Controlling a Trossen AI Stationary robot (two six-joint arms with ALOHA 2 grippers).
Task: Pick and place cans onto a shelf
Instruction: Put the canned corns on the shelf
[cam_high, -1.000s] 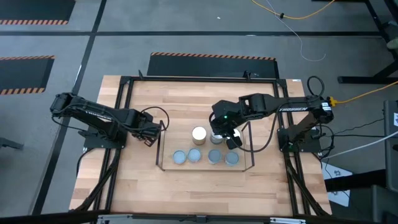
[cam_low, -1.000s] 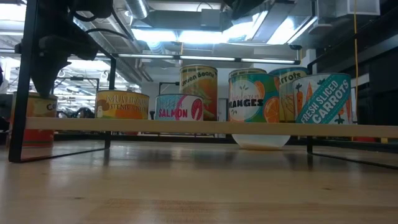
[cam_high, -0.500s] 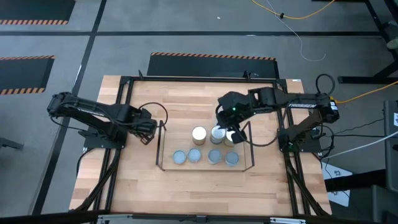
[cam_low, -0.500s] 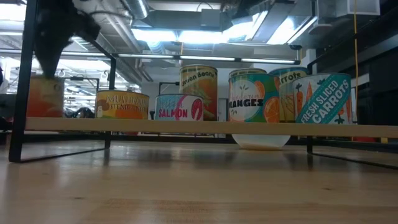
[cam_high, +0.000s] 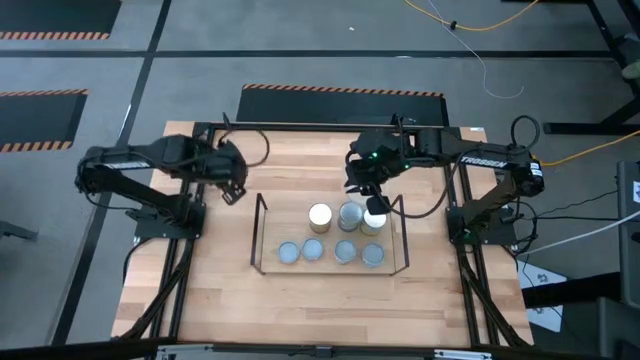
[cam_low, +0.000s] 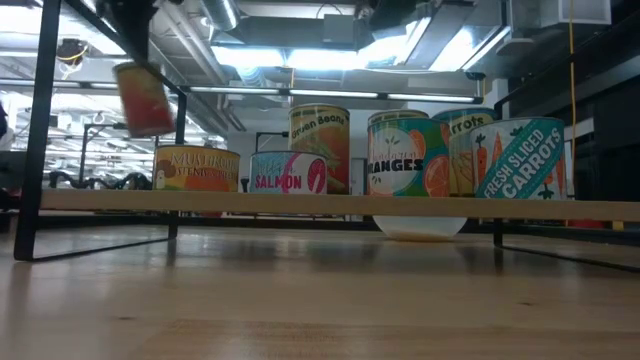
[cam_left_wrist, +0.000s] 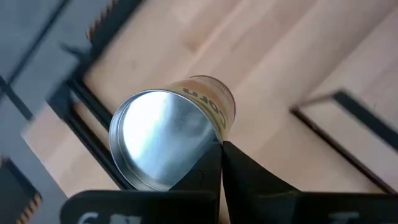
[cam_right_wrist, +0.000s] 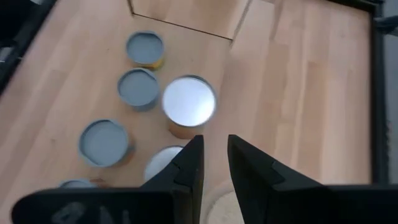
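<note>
**Left claw** (cam_high: 232, 182): the fingers are pressed together on the rim of the held can (cam_left_wrist: 165, 140). In the left wrist view the can's silver end sits just ahead of the fingertips. In the low view the same can (cam_low: 143, 97) hangs tilted and clear of the table (cam_high: 220, 300).

**Change:** a second ago this claw sat low beside the near end of the shelf (cam_high: 257, 240), with the can down at table level. It has since risen and swung away from the shelf, carrying the can up with it. The shelf now lies below the claw and off to one side.

**Right claw** (cam_high: 366, 187): the fingers stand slightly apart with nothing between them. It has pulled back from over the shelf. The cans (cam_high: 345, 251) already placed lie ahead of and beneath its fingers, seven tops in all.

**Meaning for the task:** judged from these views, the pick is complete and the transfer is in progress. The can must next be carried over the shelf rail and set upright in a free spot. Its tilt suggests the rim grip is loose, so the can could swing or slip.
</note>
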